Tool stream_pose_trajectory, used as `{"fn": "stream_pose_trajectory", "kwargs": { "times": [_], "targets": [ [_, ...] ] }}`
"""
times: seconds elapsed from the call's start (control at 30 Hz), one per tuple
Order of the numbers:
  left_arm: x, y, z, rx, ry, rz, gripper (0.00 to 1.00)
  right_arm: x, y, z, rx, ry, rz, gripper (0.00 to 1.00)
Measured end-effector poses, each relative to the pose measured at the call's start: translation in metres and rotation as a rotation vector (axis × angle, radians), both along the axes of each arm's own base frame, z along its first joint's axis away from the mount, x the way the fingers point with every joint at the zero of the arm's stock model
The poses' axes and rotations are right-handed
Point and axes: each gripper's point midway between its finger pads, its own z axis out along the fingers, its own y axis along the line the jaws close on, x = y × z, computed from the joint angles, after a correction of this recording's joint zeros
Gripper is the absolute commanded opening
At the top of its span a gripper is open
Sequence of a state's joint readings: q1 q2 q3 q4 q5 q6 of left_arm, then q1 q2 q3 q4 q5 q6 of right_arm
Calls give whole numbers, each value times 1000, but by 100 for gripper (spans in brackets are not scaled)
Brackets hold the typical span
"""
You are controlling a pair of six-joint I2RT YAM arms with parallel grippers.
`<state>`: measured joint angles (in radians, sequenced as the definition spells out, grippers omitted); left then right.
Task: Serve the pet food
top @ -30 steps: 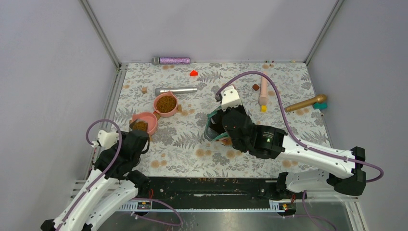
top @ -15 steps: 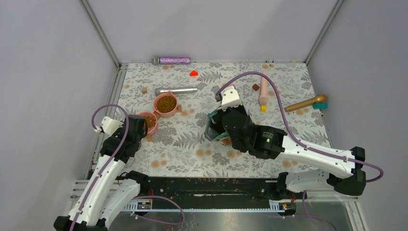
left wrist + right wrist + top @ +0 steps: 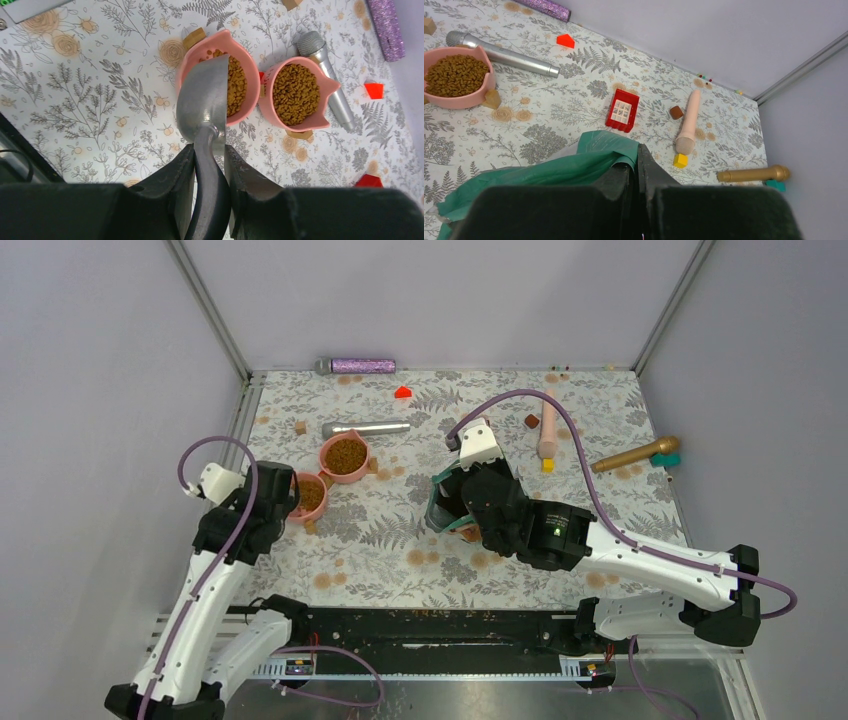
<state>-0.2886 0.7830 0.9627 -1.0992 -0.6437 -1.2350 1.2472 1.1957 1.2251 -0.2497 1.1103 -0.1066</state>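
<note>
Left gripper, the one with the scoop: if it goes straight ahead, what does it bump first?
The scoop in the left gripper would likely meet the nearer pink bowl of pet food first; height above it is unclear.

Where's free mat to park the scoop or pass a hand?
Free: the near strip of mat between the left gripper and the teal bag; also the far-left corner between purple tube and silver microphone. Crowded: around the pink bowls, and far right by the pink microphone and gold microphone.
</note>
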Motion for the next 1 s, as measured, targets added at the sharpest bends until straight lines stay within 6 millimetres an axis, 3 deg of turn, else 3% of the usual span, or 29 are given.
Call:
{"fn": "stream_pose_trajectory", "kwargs": {
  "times": [0.3,0.63,0.8,1.0],
  "targets": [
    [-11,4,-3,47,97,-23,0,0,-1,0,-5,-1,-1,0],
    [-6,4,32,84,77,-68,0,1,-4,1,-35,-6,-19,0],
    [-5,-18,43,20,17,-219,0,3,0,0,-49,68,-4,0],
    [-19,-57,92,-124,-246,-454,0,24,1,-1,110,322,65,0]
  ]
}}
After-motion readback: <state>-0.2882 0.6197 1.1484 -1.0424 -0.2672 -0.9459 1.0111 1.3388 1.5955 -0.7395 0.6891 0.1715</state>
